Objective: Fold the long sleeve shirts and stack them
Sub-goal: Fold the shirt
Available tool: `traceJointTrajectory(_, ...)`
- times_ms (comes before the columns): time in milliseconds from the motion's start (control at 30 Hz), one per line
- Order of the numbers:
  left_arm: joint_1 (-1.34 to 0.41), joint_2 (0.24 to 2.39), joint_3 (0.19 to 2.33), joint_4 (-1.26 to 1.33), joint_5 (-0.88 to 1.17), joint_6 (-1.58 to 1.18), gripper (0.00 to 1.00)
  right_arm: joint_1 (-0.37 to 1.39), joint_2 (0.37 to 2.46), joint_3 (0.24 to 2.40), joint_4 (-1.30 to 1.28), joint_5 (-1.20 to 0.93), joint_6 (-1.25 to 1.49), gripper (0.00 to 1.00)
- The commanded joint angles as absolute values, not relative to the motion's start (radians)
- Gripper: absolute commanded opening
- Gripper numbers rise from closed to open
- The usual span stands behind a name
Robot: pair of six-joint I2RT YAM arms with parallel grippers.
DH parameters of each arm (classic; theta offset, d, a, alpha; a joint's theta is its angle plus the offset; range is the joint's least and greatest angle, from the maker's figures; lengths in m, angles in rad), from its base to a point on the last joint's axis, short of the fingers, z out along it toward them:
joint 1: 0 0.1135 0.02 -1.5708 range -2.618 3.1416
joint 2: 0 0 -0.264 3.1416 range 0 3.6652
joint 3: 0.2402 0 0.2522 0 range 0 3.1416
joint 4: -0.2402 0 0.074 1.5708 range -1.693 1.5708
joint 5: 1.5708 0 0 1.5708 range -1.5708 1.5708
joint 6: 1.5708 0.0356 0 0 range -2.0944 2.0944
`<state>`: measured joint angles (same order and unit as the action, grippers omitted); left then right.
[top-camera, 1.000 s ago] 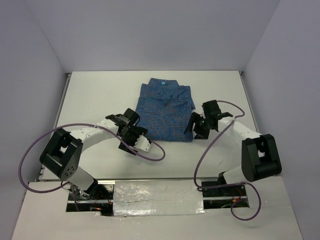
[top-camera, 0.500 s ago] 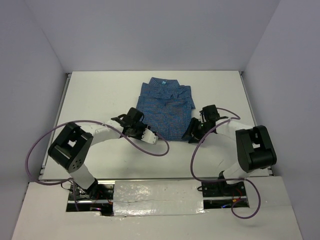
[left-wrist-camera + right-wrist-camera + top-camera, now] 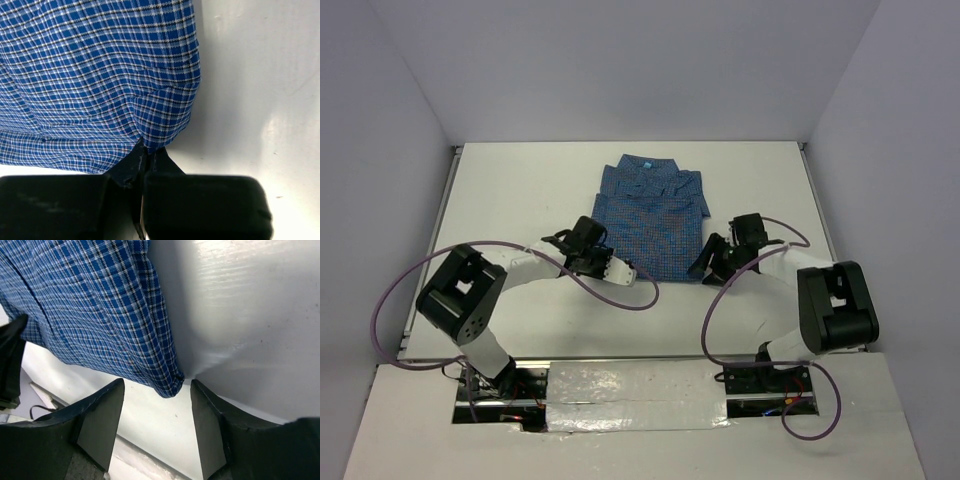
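- The shirt (image 3: 650,225) is pinched at its near left corner by the left end effector (image 3: 145,152), seemingly for folding.
- Its near right corner is straddled by the wide right end effector (image 3: 155,390).

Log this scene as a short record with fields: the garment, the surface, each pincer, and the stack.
Garment: blue checked cloth long-sleeve shirt, folded, lying flat, collar at the far end
Surface: white table
Left pincer: shut on the shirt's near left corner
Right pincer: open, one finger on each side of the near right corner, not gripping
Stack: only one shirt in view
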<state>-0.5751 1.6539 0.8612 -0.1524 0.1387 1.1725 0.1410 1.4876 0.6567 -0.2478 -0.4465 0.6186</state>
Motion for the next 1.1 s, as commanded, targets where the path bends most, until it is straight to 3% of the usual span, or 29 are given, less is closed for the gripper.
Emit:
traceJointTrajectory(0, -0.583, 1.628, 0.850, -0.184, 0.187, 1.155, 0.00, 0.135, 1.474, 0.600, -0.221, -0.383, 0.649, 0.64)
traceJointTrajectory(100, -0.588, 1.632, 0.859, -0.172, 0.178, 1.140, 0.00, 0.137, 1.511, 0.595, -0.175, -0.406, 0.652, 0.60)
traceJointTrajectory(200, -0.592, 1.638, 0.870, -0.176, 0.176, 1.120, 0.00, 0.137, 1.574, 0.600, -0.126, -0.460, 0.655, 0.49)
traceJointTrajectory(300, -0.592, 1.632, 0.873, -0.193, 0.175, 1.117, 0.00, 0.137, 1.562, 0.578, -0.100, -0.469, 0.673, 0.28)
traceJointTrajectory(400, -0.592, 1.614, 0.854, -0.210, 0.170, 1.124, 0.00, 0.135, 1.513, 0.577, -0.119, -0.440, 0.666, 0.02)
traceJointTrajectory(667, -0.598, 1.522, 0.928, -0.509, 0.207, 1.002, 0.00, 0.195, 1.309, 0.591, -0.363, -0.358, 0.643, 0.00)
traceJointTrajectory(800, -0.644, 1.474, 1.032, -0.863, 0.245, 0.887, 0.00, 0.328, 1.125, 0.646, -0.666, -0.269, 0.655, 0.00)
traceJointTrajectory(1067, -0.692, 1.162, 1.136, -1.211, 0.366, 0.960, 0.00, 0.629, 0.784, 0.735, -1.078, -0.247, 0.882, 0.00)
